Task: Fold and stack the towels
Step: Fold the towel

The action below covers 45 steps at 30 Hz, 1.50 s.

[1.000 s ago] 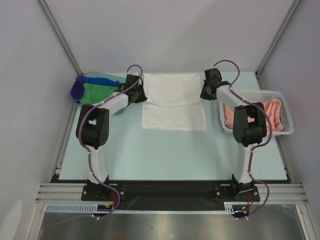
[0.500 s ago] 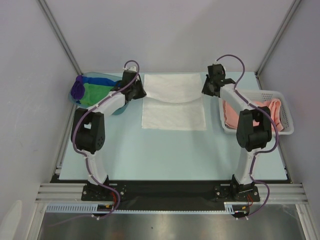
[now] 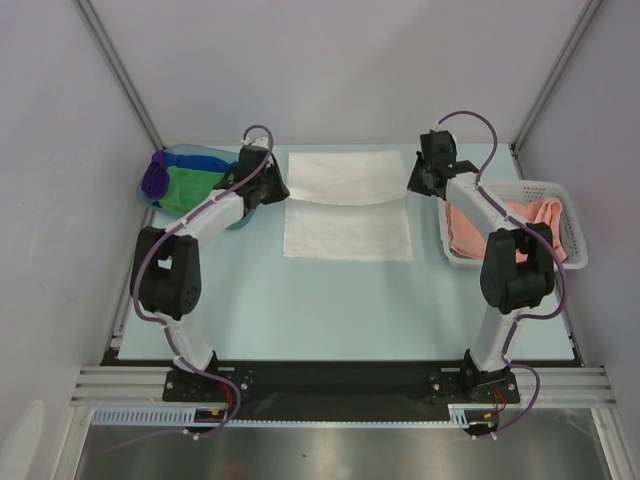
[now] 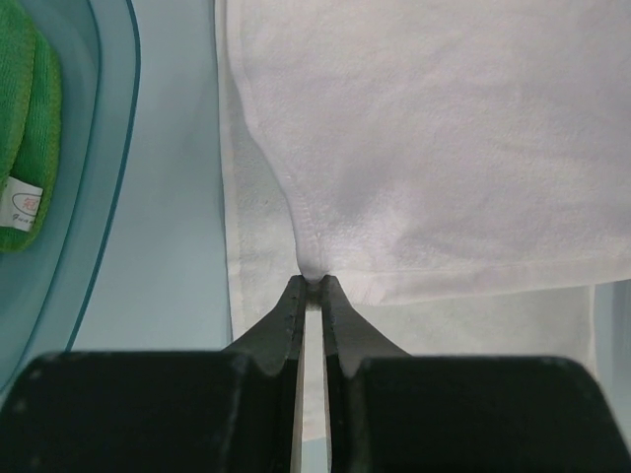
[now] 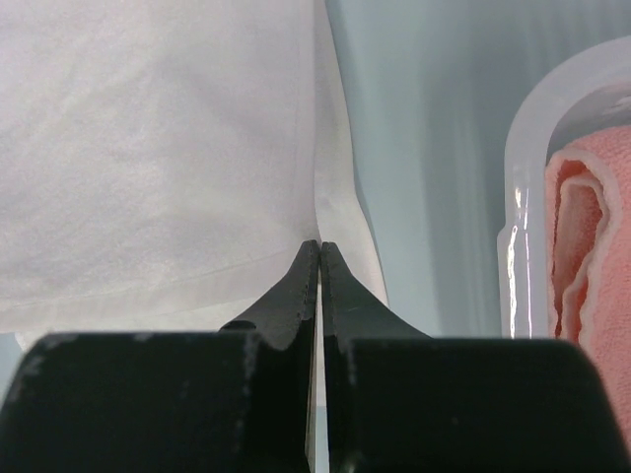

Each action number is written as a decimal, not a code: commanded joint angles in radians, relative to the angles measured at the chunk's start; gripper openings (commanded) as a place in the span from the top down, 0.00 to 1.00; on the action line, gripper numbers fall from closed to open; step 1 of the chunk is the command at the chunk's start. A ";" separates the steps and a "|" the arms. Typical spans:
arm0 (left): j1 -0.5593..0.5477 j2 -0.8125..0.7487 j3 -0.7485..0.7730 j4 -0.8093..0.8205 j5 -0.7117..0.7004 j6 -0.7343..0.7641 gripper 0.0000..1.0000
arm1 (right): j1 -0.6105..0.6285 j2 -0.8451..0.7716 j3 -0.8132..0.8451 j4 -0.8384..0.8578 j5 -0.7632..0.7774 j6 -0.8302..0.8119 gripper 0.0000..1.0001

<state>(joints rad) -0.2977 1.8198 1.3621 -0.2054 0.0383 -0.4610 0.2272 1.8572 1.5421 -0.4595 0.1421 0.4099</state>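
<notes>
Folding the white towel [image 3: 348,215] in half looks like the step in hand. It lies at the middle of the table [image 3: 330,310], toward the far side, with an upper layer sagging over a flat lower one. My left gripper [image 4: 314,283] is nipped narrow on the left corner of that upper layer, and my right gripper [image 5: 319,248] is clamped tight on its right edge. Next, I judge, both corners must travel together and level, so the edge lands square on the layer beneath, before I let go.

As for writing, at far left the green towel [image 4: 15,118] in the blue tub [image 4: 108,148] carries a small white tag [image 4: 22,202], its reddish print too small to read. At right, the basket [image 3: 545,187] and the pink towel [image 5: 592,256] show none.
</notes>
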 commanded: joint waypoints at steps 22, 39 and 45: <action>-0.004 -0.186 -0.164 0.064 0.018 0.002 1.00 | 0.043 -0.176 -0.138 0.009 0.040 0.013 1.00; -0.026 -0.247 -0.314 0.127 0.025 -0.014 1.00 | 0.067 -0.239 -0.305 0.061 0.045 0.038 1.00; -0.037 -0.240 -0.396 0.178 0.032 -0.034 1.00 | 0.073 -0.234 -0.378 0.099 0.036 0.046 1.00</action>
<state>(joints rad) -0.3252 1.6169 0.9936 -0.0921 0.0582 -0.4728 0.2958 1.6619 1.1797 -0.4095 0.1703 0.4423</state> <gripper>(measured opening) 0.098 0.011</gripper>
